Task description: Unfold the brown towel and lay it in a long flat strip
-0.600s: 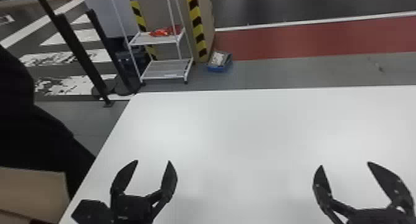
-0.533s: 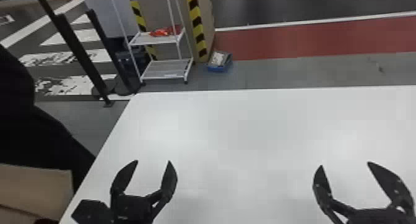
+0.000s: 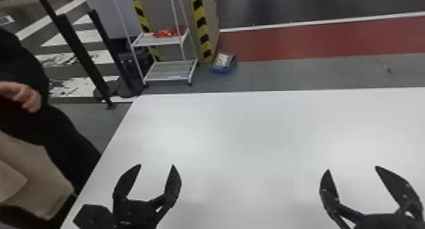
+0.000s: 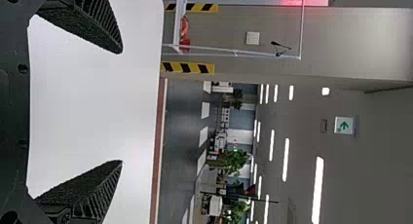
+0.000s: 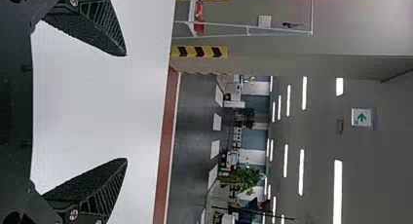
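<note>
The whereabouts of the brown towel cannot be told for certain; a tan, soft-cornered piece of unclear material (image 3: 41, 187) is seen beyond the left edge of the broad white flat-topped table (image 3: 253, 133), and whether it is the towel cannot be settled. The task is judged to be unstarted: the towel is still to be brought within reach, gripped, unfolded and smoothed into a long flat strip. Over the near part of the table, the black two-fingered left gripper (image 3: 157, 165) and the matching right gripper (image 3: 352, 169) are held well apart, the jaws of each spread wide with nothing grasped. Past the far edge, a white metal two-tier rack (image 3: 172, 76) is stood on the floor.
</note>
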